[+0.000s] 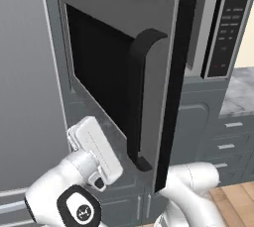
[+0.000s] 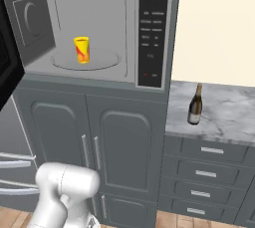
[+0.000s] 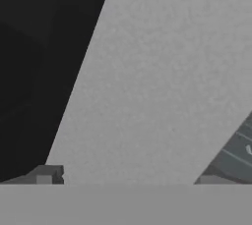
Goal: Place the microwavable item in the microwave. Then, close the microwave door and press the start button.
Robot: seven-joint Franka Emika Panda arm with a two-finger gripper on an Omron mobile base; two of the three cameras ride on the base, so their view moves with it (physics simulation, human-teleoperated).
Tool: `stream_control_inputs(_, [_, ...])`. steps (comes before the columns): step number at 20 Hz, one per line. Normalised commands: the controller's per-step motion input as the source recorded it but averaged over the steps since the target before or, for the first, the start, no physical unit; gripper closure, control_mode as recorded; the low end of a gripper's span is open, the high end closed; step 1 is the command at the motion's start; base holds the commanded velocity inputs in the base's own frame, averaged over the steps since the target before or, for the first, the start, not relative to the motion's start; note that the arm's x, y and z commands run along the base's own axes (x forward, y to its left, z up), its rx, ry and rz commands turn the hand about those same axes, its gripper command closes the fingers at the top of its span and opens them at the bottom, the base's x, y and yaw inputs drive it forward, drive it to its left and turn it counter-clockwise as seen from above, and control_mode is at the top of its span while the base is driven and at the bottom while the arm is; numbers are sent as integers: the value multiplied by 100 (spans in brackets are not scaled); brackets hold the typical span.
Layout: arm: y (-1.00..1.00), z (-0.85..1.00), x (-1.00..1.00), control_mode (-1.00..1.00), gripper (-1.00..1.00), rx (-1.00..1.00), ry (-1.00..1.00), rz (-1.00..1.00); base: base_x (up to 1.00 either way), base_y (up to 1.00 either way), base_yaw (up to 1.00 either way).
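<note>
The microwavable item (image 2: 81, 50), a small yellow cup with red marks, stands upright on the round turntable inside the microwave (image 2: 89, 3). The microwave door (image 1: 124, 28) hangs swung out, its dark window and black curved handle (image 1: 139, 97) facing the left base view. My gripper (image 1: 96, 152) sits low at the door's outer face, near the middle of its lower edge. In the hand view the gripper (image 3: 129, 177) is open, its fingertips (image 3: 47, 175) wide apart with nothing between them. It is close against the door's grey frame (image 3: 147, 81), beside the dark glass.
The black control panel (image 2: 152, 38) with cyan clock digits is right of the cavity. A dark wine bottle (image 2: 195, 105) stands on the marble counter (image 2: 224, 107) at the right. Grey cabinet doors (image 2: 114, 142) lie under the microwave and drawers (image 2: 209, 172) under the counter. A grey fridge (image 1: 25, 97) stands left.
</note>
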Motion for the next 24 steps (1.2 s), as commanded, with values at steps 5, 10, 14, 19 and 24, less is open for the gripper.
stream_control_inputs(5, [-100,0,48,-100,-100,37,0,26,0,0,0])
stream_control_inputs(10, [-95,0,56,-100,-100,33,0,27,0,0,0])
stream_control_inputs(14, [-59,1,61,-100,-100,27,0,36,0,0,0])
stream_control_inputs(19, [-41,0,78,-100,-100,23,0,34,0,0,0])
stream_control_inputs(24, [-24,9,88,-100,-100,18,1,26,0,0,0])
